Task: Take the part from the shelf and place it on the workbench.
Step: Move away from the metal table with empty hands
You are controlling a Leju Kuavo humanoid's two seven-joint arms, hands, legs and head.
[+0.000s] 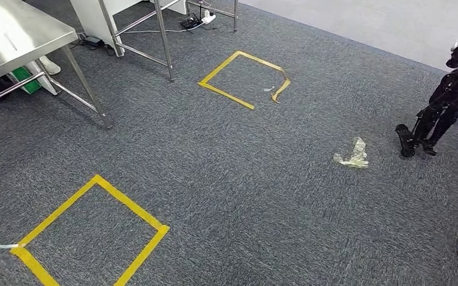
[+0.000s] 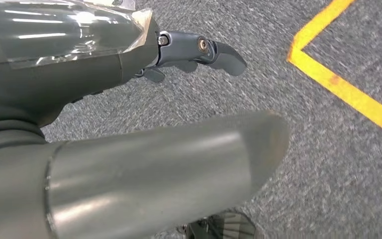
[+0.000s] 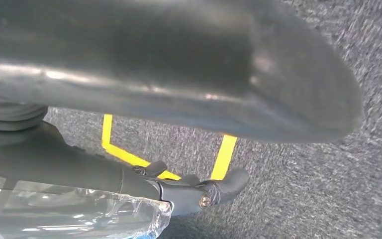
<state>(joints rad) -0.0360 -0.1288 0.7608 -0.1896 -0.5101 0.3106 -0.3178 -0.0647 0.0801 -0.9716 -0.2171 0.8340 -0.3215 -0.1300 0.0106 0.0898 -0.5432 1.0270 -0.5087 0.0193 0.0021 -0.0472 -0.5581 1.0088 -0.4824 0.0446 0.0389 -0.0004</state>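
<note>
I read no writing anywhere. Head view: grey carpet (image 1: 244, 179) with two yellow tape squares (image 1: 89, 232), a crumpled clear scrap (image 1: 353, 155), and a steel worktop (image 1: 12, 36) at far left. I see no part. The left robot hand (image 2: 179, 55) and right robot hand (image 3: 189, 189) hang over the carpet, fingers extended, holding nothing.
</note>
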